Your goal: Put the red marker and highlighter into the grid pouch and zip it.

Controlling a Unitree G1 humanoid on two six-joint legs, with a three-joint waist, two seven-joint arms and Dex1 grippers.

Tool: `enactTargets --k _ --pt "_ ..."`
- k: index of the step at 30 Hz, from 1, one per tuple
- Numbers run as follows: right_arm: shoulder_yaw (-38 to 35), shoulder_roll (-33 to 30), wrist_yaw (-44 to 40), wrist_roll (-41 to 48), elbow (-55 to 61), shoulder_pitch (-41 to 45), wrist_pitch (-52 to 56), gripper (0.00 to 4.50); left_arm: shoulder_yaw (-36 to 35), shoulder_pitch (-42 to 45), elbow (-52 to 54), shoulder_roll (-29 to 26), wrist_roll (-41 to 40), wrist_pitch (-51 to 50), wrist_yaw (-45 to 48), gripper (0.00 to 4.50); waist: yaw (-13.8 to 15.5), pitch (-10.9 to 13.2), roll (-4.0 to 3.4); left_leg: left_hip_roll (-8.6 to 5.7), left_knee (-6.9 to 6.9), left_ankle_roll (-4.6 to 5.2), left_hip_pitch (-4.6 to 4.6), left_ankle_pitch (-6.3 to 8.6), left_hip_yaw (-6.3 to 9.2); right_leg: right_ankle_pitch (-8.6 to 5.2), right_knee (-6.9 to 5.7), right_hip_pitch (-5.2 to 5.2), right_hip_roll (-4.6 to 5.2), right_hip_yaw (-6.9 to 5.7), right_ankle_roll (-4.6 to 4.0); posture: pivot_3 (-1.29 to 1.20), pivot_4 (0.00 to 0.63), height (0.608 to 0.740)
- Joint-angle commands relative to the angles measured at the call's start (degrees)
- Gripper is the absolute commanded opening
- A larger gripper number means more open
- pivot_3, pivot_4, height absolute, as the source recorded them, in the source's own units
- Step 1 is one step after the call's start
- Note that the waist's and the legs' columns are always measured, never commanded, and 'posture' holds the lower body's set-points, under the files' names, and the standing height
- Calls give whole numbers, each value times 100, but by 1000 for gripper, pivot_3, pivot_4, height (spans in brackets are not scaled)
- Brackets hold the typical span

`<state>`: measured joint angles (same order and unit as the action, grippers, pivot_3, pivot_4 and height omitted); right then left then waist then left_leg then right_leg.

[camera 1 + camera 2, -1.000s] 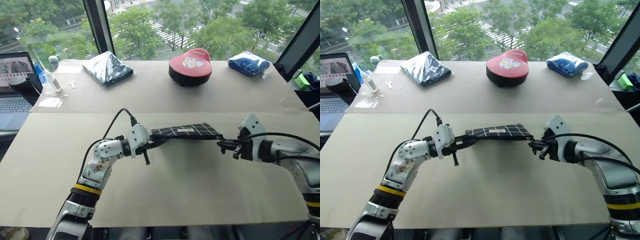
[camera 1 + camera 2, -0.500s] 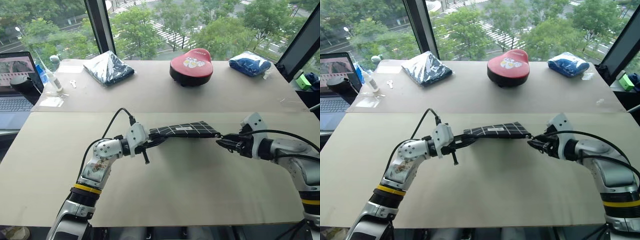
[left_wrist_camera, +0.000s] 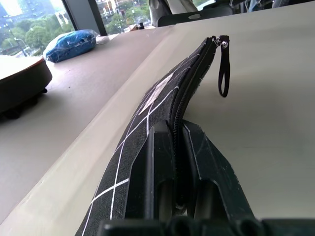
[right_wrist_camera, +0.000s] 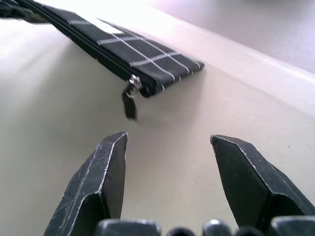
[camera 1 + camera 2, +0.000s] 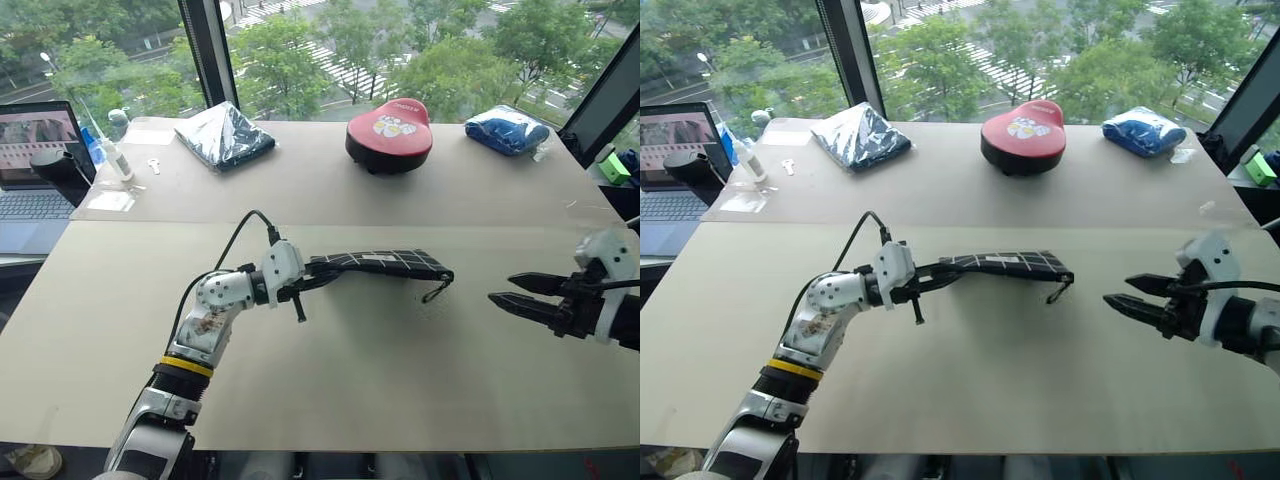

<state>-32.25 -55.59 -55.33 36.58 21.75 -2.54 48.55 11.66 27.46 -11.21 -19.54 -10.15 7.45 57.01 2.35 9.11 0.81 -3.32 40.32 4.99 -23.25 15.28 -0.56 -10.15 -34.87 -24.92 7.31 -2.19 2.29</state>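
The grid pouch [image 5: 380,263], black with white lines, hangs level just above the table. My left gripper [image 5: 305,283] is shut on its left end, the fingers [image 3: 157,147] clamped on either side of the zipper seam. The zipper looks closed along its length, and the black pull strap [image 3: 223,73] dangles from the right end. My right gripper [image 5: 505,290] stands open to the right of the pouch, apart from it, with nothing between its fingers [image 4: 110,167]. The red marker and the highlighter are hidden from me.
At the back of the table lie a dark cloth in clear plastic [image 5: 225,135], a red rounded case [image 5: 388,130] and a blue bundle in plastic [image 5: 507,130]. A laptop [image 5: 35,160] and a small bottle [image 5: 113,155] stand at far left.
My right gripper has let go of the pull strap, opened and drawn back to the right. The strap now hangs loose. The left gripper keeps its hold in place.
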Motion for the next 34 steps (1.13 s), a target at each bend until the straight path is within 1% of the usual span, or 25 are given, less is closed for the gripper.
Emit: enactTargets --k 1,2,3,4,6,9,10,11,13,15,18,20,23,25,30,34 --pt "-313 78 179 276 353 -16 123 3106 112 220 -176 128 -18 240 186 834 -4 0 1 1 0 0 1 0 0 0 2 2 0 0 0 0 150 740" --pt "-218 109 249 264 396 -19 125 3106 160 241 -204 125 -76 157 334 981 -3 1 1 0 0 1 1 1 0 0 3 3 0 0 0 0 150 740" --pt "-111 135 298 219 435 -28 90 3106 183 269 -240 120 -83 168 416 1227 -4 1 1 0 1 1 1 1 0 0 3 3 0 -1 0 0 150 740" --pt "-34 167 330 208 462 -27 74 3106 189 289 -250 98 -98 118 493 1699 -5 1 1 1 1 1 1 1 0 0 2 3 0 -1 0 0 150 740" --pt "44 195 375 214 465 -4 54 3106 94 286 -171 58 -232 -82 562 2438 -9 1 1 1 1 1 1 1 0 0 2 2 0 -1 0 0 150 740" --pt "112 179 359 186 354 16 -17 3106 -260 134 364 -110 -897 -1178 583 3549 -11 1 2 1 2 1 -1 1 0 0 1 0 0 -1 1 0 150 740" --pt "129 172 355 175 328 17 -37 3106 -341 88 525 -175 -1066 -1467 595 4016 -18 1 1 1 2 2 -1 1 1 -1 0 -1 0 0 1 0 150 740" --pt "154 162 343 156 274 34 -66 3106 -386 -121 990 -235 -1334 -1913 482 4245 -23 1 1 2 2 2 -1 1 0 -1 -1 -1 0 0 1 0 150 740" --pt "225 152 332 97 160 86 -146 3106 -797 -231 1389 -539 -2040 -2855 465 4245 -31 1 1 3 2 2 0 1 0 -1 0 -2 -1 0 2 0 150 740" --pt "293 192 328 47 24 172 -261 3106 -1313 -316 1634 -794 -2582 -3488 287 4245 -40 1 1 5 2 2 1 1 1 -2 -2 -2 -2 2 3 0 150 740" --pt "428 317 360 -116 -222 278 -602 3106 -2118 -428 1774 -1053 -3108 -4194 -337 4245 -29 1 2 7 3 -1 8 -1 3 -3 -4 4 -8 0 3 0 150 740" --pt "489 429 371 -178 -475 375 -806 3106 -2567 -594 1739 -1390 -3280 -4607 -546 4245 -36 1 2 7 2 -1 10 -1 3 -3 -2 7 -10 1 3 0 150 740" --pt "646 475 293 -309 -906 489 -1022 3106 -2998 -1043 1825 -1787 -3119 -4562 -730 4245 -93 1 1 4 -2 -8 11 -4 1 -4 -4 2 -13 4 4 0 150 740" --pt "755 472 281 -389 -1146 596 -1139 3106 -3163 -1301 1914 -1933 -3114 -4559 -755 4245 -98 2 1 4 -3 -16 13 -9 1 -4 -1 4 -12 4 3 0 150 740" --pt "981 503 268 -490 -1641 969 -1316 3106 -3563 -1625 2000 -1972 -3390 -4776 -956 4245 -85 2 1 5 -3 -13 14 -7 2 -4 -1 6 -10 4 0 0 150 740" --pt "1201 562 266 -529 -1722 1160 -1353 3106 -3688 -1810 2097 -1951 -3451 -4875 -1148 4245 -83 2 1 6 -7 -23 13 -11 7 -5 -3 1 -11 4 -2 0 150 740"
